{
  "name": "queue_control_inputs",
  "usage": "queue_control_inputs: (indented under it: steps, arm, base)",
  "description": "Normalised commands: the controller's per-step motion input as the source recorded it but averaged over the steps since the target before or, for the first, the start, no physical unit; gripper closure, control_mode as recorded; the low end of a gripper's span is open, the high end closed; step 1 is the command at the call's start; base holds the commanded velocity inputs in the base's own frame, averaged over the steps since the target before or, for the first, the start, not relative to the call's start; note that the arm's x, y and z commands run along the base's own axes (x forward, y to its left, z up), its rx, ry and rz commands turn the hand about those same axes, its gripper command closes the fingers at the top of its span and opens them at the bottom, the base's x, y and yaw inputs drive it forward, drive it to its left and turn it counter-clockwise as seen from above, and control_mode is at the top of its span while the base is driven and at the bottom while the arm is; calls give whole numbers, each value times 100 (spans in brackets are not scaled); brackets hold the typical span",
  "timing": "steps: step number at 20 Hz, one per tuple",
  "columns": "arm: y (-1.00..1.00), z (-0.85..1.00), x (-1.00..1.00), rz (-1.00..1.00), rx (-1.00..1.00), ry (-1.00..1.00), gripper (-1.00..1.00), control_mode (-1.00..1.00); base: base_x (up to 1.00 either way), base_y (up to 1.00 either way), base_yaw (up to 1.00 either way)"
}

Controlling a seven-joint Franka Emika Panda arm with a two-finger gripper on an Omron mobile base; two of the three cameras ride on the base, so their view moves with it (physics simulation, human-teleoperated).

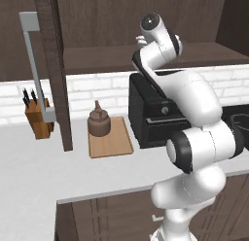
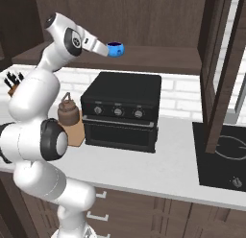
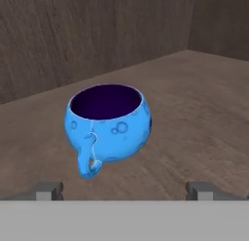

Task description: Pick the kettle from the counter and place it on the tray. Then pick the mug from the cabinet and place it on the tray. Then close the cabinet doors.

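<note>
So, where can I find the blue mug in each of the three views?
Left base view: I cannot make out the mug; the arm reaches onto the cabinet shelf there.
Right base view: the mug stands upper centre on the cabinet shelf, above the oven, just ahead of the gripper.
Hand view: the mug is left of centre, upright, handle toward the camera, in front of the open fingertips.
Shared landmark: the oven.

Kitchen: counter (image 1: 29,162), oven (image 2: 122,110), hob (image 2: 226,160), knife block (image 1: 39,117)

Blue mug (image 3: 108,126) upright on cabinet shelf (image 3: 194,109), brown kettle (image 1: 99,121) upright on wooden tray (image 1: 111,143)
</note>
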Motion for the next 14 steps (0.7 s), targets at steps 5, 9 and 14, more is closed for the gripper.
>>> queue_control_inputs:
  steps: [5, 9, 14]
  arm:
    - [-2, 0, 15, 0, 0, 3, -100, -100]
    - [0, 0, 10, -3, 0, 6, -100, -100]
    - [0, 0, 27, -3, 0, 6, -100, -100]
  base:
    - [0, 0, 0]
    - [0, 0, 0]
    - [0, 0, 0]
